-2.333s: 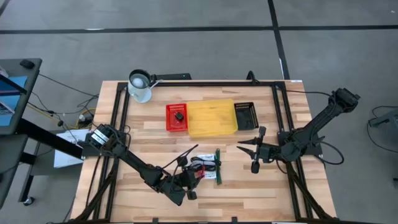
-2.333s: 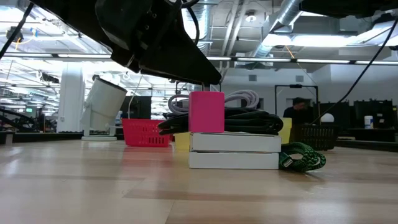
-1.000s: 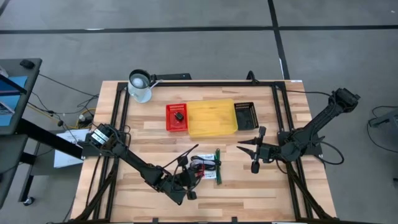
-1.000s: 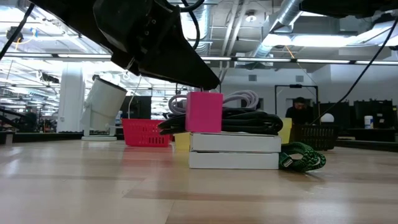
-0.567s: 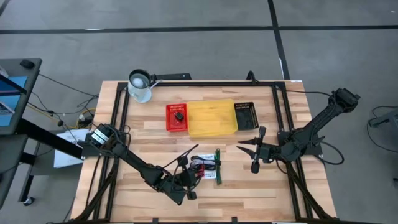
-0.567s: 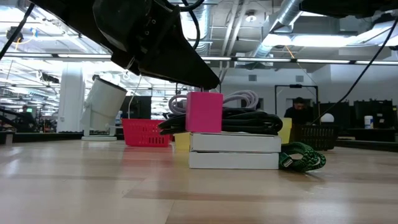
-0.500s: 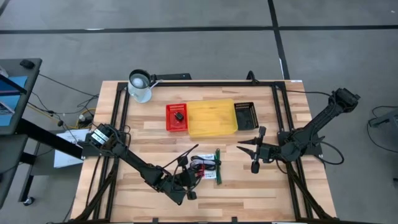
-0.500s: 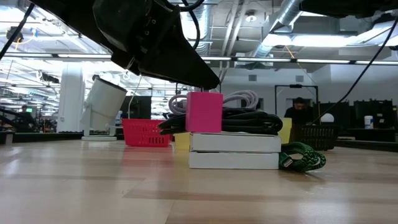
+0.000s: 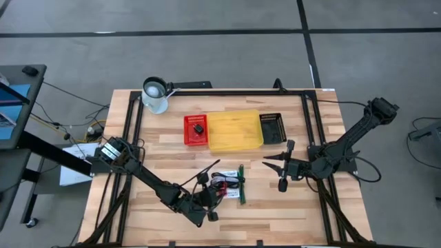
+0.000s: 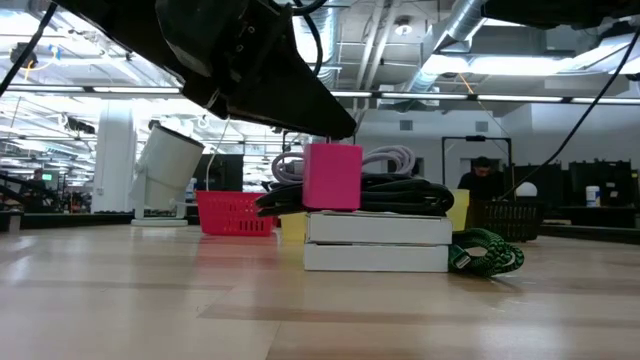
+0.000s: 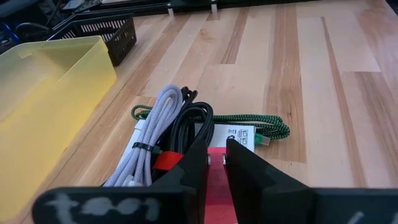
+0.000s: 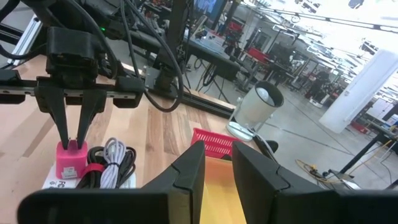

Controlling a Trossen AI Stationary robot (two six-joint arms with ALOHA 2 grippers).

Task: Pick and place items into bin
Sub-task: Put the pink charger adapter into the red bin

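On the table (image 9: 289, 207), near the middle:
Bins: yellow bin (image 9: 235, 131) stood at the back, well apart, awaiting items.
Items: cables (image 11: 163, 147) lay on white boxes (image 10: 377, 243).
Left gripper (image 11: 216, 163): clamped on pink block (image 10: 332, 177), probably for lifting.
Right gripper (image 9: 281, 167): waited alongside, fingers nearly together, empty.

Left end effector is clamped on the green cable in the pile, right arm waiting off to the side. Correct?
Not quite. The left end effector is clamped on the pink block, not the green cable, which lies free on the table beyond it; the left wrist view shows this. The right end effector does wait off to the side.
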